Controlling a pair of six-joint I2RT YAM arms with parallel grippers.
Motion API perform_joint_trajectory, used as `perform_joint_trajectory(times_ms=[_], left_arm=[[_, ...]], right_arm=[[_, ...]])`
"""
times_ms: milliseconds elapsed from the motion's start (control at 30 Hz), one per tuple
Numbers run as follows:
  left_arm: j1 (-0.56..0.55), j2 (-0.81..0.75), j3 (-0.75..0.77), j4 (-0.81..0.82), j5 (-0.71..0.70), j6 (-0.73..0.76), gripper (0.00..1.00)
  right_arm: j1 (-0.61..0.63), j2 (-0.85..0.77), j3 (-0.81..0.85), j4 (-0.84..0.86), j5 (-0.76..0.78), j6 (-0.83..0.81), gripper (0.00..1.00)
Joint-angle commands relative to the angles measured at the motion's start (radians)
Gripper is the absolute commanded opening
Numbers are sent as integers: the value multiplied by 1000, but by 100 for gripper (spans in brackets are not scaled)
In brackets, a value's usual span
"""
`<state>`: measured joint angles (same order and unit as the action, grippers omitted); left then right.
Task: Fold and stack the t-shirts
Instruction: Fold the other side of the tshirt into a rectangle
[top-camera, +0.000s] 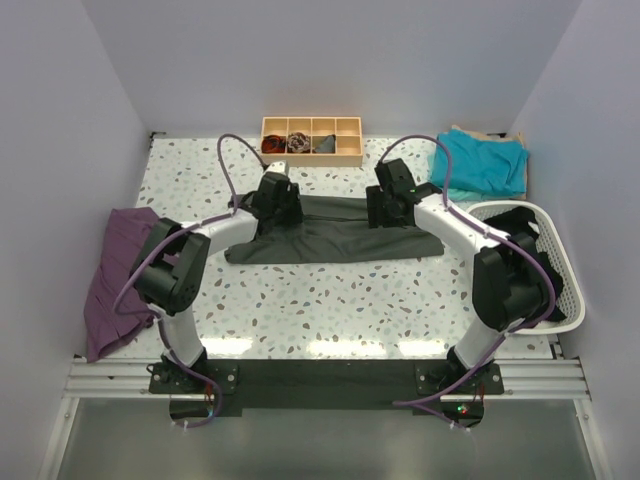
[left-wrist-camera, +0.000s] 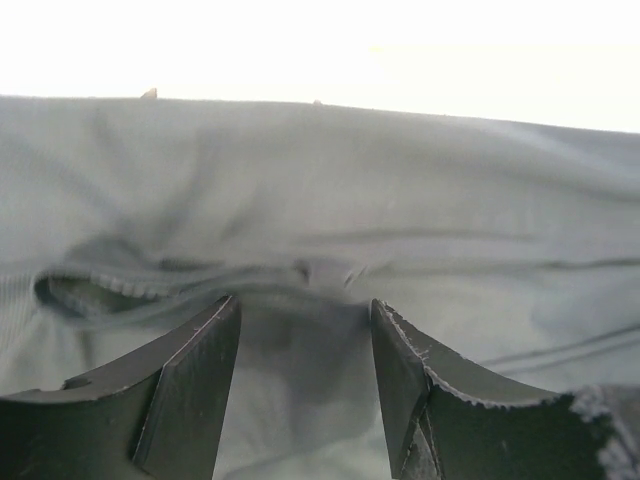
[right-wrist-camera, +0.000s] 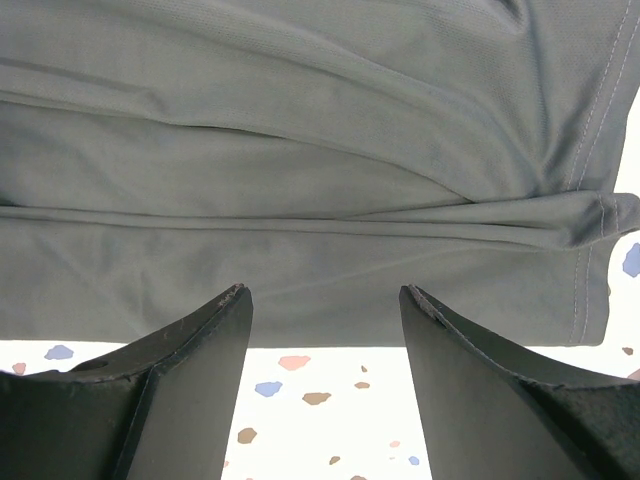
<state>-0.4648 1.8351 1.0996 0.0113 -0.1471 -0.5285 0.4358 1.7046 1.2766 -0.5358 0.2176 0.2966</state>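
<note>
The dark charcoal grey t-shirt (top-camera: 335, 240) lies folded into a long strip across the middle of the table. My left gripper (top-camera: 281, 210) is open over its far left part. In the left wrist view the gripper (left-wrist-camera: 305, 312) has its jaws apart over a crease and hem of the grey cloth (left-wrist-camera: 330, 190). My right gripper (top-camera: 386, 210) is open over the shirt's far right part. In the right wrist view the gripper (right-wrist-camera: 325, 297) straddles the grey cloth's (right-wrist-camera: 300, 150) edge, with bare table between the fingers. The teal t-shirt (top-camera: 482, 162) lies at the back right.
A small wooden compartment tray (top-camera: 311, 152) stands at the back centre. A purple garment (top-camera: 118, 275) hangs over the table's left edge. A white laundry basket (top-camera: 563, 280) with dark clothing stands at the right edge. Speckled tabletop (top-camera: 330, 305) lies in front of the shirt.
</note>
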Motion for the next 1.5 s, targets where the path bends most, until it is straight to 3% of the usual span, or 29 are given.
perform_joint_trajectory(times_ms=[0, 233, 700, 867, 1467], left_arm=[[11, 16, 83, 70, -32, 42, 60], [26, 52, 103, 50, -8, 39, 60], [26, -232, -63, 107, -112, 22, 62], [26, -214, -70, 40, -149, 4, 63], [28, -70, -57, 56, -88, -24, 63]], right_arm=[[-5, 9, -3, 14, 8, -7, 65], [-5, 26, 0, 8, 5, -7, 65], [-6, 41, -6, 23, -32, 1, 65], [-8, 43, -3, 23, -32, 1, 65], [-8, 49, 0, 16, -20, -8, 65]])
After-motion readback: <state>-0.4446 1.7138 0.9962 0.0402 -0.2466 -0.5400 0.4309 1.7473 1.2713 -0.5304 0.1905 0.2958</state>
